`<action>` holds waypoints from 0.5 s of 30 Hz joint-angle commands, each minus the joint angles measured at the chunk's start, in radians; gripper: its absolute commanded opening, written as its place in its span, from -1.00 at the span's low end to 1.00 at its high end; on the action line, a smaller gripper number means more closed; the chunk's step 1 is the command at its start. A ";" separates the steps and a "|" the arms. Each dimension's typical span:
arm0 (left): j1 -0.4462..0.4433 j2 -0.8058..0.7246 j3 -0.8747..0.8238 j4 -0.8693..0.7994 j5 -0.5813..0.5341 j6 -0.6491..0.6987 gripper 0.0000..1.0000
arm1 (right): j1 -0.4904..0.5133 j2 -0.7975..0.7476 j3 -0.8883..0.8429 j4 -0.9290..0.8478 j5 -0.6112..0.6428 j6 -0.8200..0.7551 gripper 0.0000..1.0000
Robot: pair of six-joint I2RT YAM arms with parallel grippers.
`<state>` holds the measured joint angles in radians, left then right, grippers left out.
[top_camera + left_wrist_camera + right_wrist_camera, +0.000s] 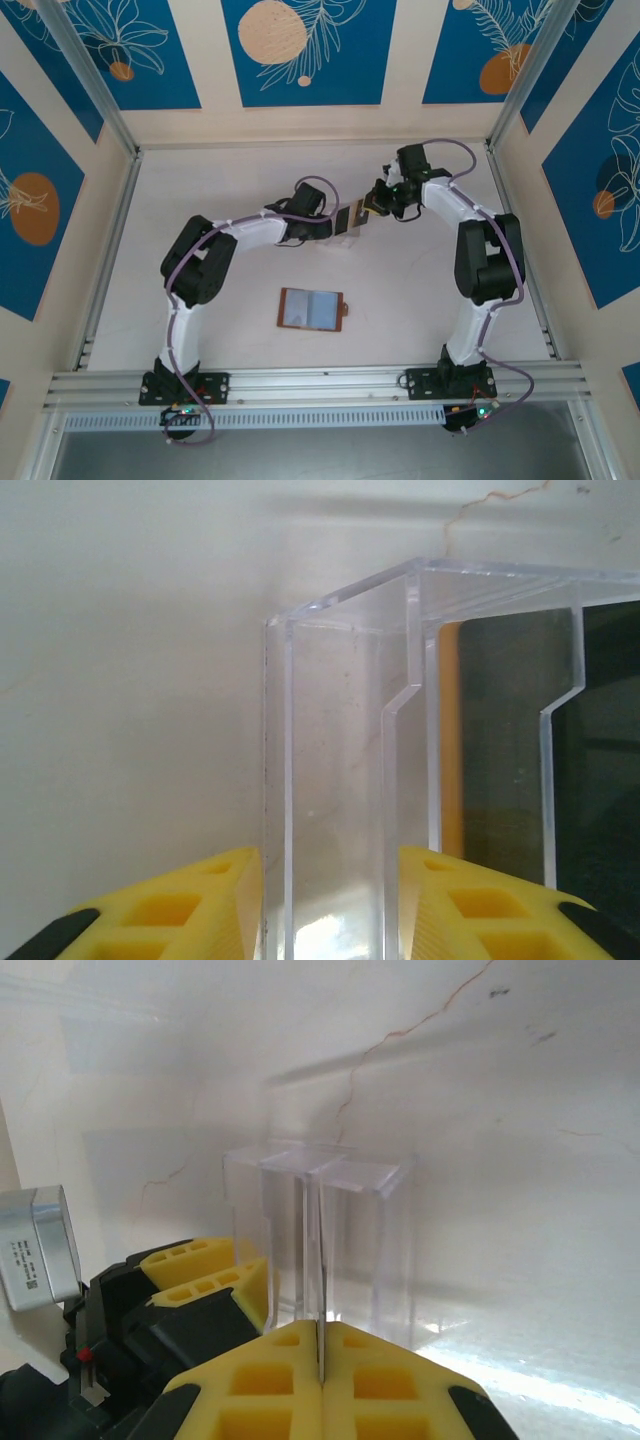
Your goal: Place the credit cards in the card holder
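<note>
The card holder (pixel 311 308) lies open mid-table (pixel 220 180), well apart from the grippers, long axis left-right, tab pointing right. Both arms bend inward to a clear stand (pixel 340 730). The right gripper (pixel 320 1332) pinches 1 credit card (pixel 320 1355), upright and edge-on. The left gripper (pixel 328 865) straddles the stand, and I cannot tell whether it grips.
</note>
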<state>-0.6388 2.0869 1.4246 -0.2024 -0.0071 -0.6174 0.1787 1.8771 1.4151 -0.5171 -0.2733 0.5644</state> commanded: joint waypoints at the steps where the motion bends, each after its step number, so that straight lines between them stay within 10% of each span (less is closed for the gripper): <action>1: 0.020 -0.027 -0.005 -0.131 0.007 0.041 -0.19 | -0.018 -0.025 -0.016 -0.035 -0.007 -0.018 -1.00; 15: 0.015 -0.037 0.016 -0.134 0.042 0.063 -0.01 | 0.007 -0.003 0.002 -0.034 -0.041 -0.031 -1.00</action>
<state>-0.6331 2.0689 1.4246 -0.2813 0.0113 -0.5907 0.1745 1.8759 1.4117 -0.5240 -0.2817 0.5526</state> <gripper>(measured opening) 0.493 0.066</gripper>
